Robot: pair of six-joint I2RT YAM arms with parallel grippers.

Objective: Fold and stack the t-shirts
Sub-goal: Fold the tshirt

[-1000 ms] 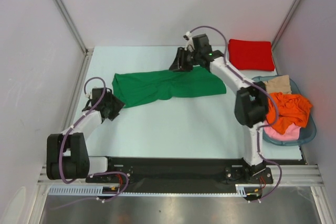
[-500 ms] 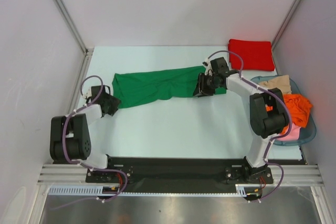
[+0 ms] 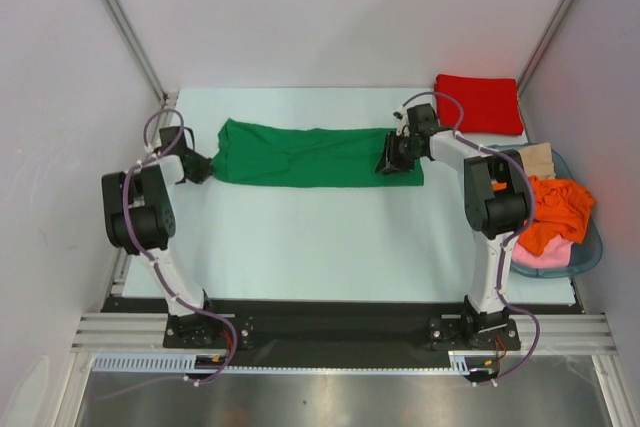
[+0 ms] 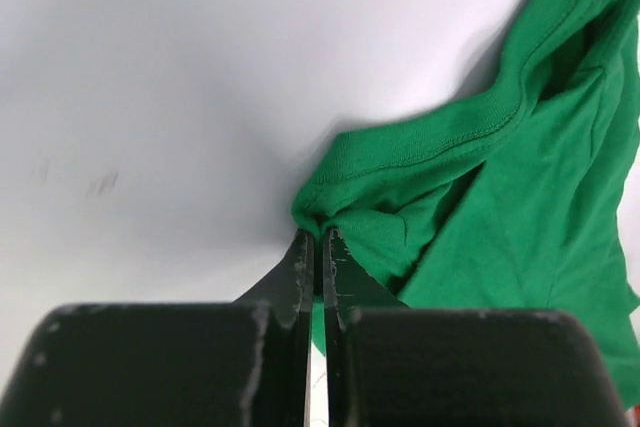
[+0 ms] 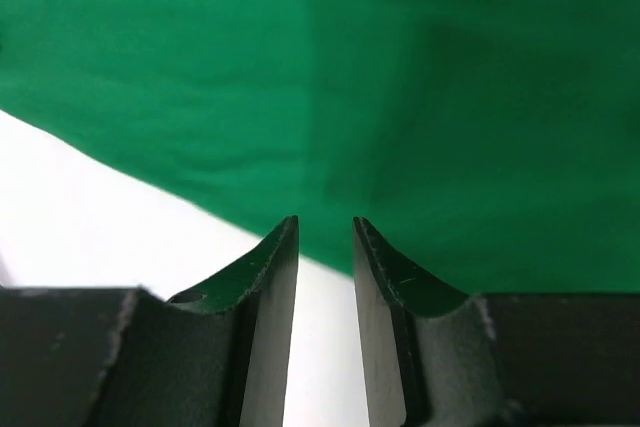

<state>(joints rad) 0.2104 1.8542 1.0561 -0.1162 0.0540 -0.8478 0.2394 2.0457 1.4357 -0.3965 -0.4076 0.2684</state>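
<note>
A bright green t-shirt (image 3: 310, 155) lies on the table as a long, flattened band running left to right. My left gripper (image 3: 203, 167) is at its left end, shut on a bunched corner of the hem (image 4: 330, 212). My right gripper (image 3: 392, 161) hovers over the shirt's right end. Its jaws stand a little apart above the cloth's near edge (image 5: 330, 147), with green cloth and bare table showing between them (image 5: 325, 219). A red t-shirt (image 3: 478, 103) lies folded at the back right corner.
A blue basket (image 3: 590, 252) at the right edge holds orange (image 3: 552, 209), pink (image 3: 545, 255) and beige (image 3: 528, 159) garments. Walls close in the table on three sides. The arm bases stand along the near rail.
My left gripper swung up to the shirt's left end and closed on the corner. The right gripper came forward to the shirt's right end. The shirt now lies straighter.
</note>
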